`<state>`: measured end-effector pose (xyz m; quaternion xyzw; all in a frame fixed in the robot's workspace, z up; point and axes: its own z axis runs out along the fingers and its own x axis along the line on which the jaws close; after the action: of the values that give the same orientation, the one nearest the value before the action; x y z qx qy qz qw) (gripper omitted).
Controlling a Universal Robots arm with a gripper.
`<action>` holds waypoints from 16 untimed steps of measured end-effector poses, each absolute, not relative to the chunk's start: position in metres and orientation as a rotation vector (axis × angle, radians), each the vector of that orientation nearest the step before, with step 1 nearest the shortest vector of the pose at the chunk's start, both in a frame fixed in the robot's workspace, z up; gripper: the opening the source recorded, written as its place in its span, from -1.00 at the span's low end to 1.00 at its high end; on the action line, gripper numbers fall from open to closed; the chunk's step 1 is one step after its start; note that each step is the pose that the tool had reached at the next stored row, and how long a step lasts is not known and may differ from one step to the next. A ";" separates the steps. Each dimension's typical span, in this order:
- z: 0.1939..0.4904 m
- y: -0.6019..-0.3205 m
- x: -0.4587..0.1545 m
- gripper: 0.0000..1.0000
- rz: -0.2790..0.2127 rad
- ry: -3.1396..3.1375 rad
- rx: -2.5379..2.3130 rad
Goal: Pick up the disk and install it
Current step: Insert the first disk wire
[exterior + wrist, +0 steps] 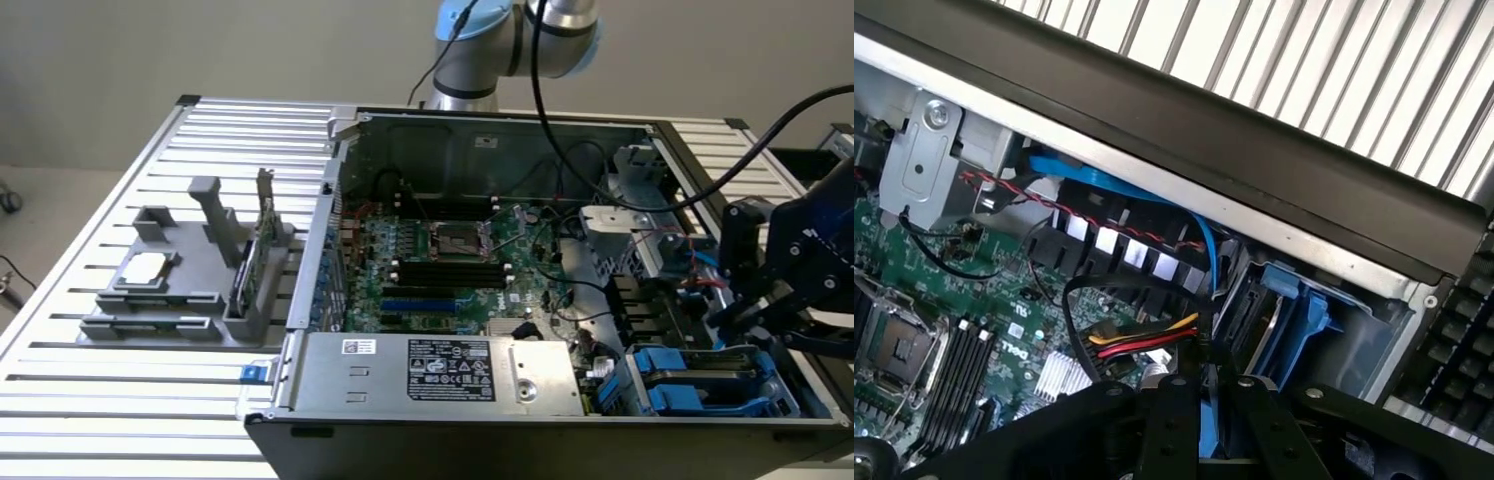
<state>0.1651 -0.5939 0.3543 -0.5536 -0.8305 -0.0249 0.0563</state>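
The disk (pixel 687 380), silver-grey in its blue carrier, stands on edge in the drive bay at the front corner of the open computer case (pixel 334 250), on the exterior view's right. The wrist view looks down on the disk (pixel 1294 325) in the bay, beside a blue cable (pixel 1134 195). My black gripper (pixel 763 318) hovers just above that bay. In the wrist view my gripper (pixel 1212 400) has its fingers (pixel 1169 420) close together with a narrow gap. No part of the disk sits between them.
The case lies open on a slatted metal table (pixel 120 400), with motherboard (pixel 441 260), power supply (pixel 441 370) and loose cables (pixel 1144 345) around the bay. A grey fixture (pixel 160 300) on the exterior view's left holds a square chip (pixel 144 268) and a green card (pixel 264 240).
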 end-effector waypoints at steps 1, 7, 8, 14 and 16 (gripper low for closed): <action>0.354 -0.594 0.165 -0.66 -0.067 -2.518 -1.689; 0.355 -0.594 0.165 -0.66 -0.049 -2.482 -1.761; 0.355 -0.594 0.165 -0.66 -0.050 -2.471 -1.778; 0.356 -0.594 0.165 -0.66 -0.052 -2.401 -1.870; 0.356 -0.594 0.165 -0.66 -0.050 -2.379 -1.894</action>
<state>0.1649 -0.5940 0.3556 -0.6220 -0.7812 -0.0166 0.0504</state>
